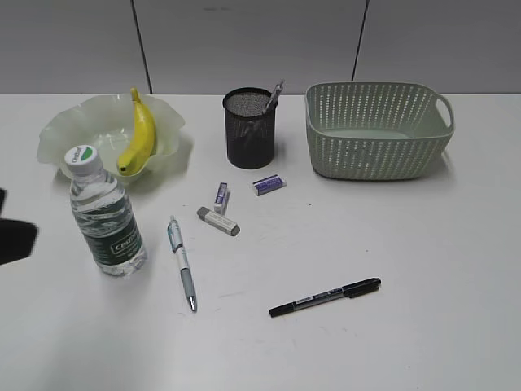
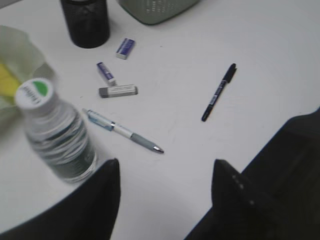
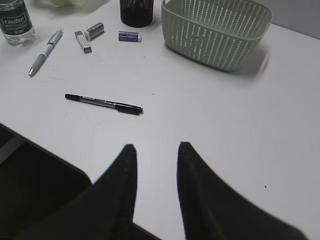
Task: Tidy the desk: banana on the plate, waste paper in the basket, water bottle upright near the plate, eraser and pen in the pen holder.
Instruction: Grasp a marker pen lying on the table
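Observation:
The banana (image 1: 140, 134) lies in the plate (image 1: 65, 122) at the back left. The water bottle (image 1: 106, 216) stands upright in front of the plate. Three erasers (image 1: 218, 221) lie near the pen holder (image 1: 250, 128), which has a pen sticking out. A silver-blue pen (image 1: 182, 262) and a black pen (image 1: 326, 296) lie on the desk (image 1: 423, 269). The basket (image 1: 374, 130) stands at the back right; no waste paper shows. My left gripper (image 2: 166, 167) is open and empty beside the bottle (image 2: 55, 135). My right gripper (image 3: 157, 146) is open and empty, nearer than the black pen (image 3: 104, 103).
A dark part of the left arm (image 1: 12, 236) shows at the left edge of the exterior view. The desk's near edge runs under both grippers in the wrist views. A grey panelled wall stands behind the desk.

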You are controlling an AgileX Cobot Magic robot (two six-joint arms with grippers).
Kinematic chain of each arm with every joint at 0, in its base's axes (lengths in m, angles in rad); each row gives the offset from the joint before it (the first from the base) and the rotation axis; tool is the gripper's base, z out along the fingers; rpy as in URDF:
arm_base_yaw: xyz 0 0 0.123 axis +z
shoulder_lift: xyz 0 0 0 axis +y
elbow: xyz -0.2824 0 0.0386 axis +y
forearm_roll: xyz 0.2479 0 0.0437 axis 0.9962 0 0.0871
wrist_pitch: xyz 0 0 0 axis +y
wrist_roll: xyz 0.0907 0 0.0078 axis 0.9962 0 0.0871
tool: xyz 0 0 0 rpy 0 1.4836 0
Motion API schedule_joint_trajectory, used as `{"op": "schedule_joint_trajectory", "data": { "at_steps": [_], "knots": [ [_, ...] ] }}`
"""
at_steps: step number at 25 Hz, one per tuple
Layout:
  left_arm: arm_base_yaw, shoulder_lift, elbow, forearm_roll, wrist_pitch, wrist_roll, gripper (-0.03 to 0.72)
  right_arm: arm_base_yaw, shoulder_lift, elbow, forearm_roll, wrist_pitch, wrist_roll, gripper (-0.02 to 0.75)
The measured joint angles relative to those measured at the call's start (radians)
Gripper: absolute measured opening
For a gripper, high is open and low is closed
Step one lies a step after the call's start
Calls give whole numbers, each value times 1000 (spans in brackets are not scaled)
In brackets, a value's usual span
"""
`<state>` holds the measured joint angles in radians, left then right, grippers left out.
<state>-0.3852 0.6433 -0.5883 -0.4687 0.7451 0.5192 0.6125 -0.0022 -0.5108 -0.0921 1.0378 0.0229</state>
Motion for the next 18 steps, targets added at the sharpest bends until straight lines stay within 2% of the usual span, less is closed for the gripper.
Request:
{"op": "schedule_joint_trajectory", "data": {
  "at_steps": [3,7,13,18],
  "knots": [
    [-1,228,-62,-158,-21,183,435,0,-5,1,5,0,-3,237],
    [-57,462,-193,-209,-30,307,435,0,-5,1,7,0,-5,237],
    [-243,782,-438,-88,-38,332,435,0,-5,1,7,0,-6,237],
    [-363,1017,-591,30,-45,332,451,0,-5,1,7,0,-6,237]
  ]
}}
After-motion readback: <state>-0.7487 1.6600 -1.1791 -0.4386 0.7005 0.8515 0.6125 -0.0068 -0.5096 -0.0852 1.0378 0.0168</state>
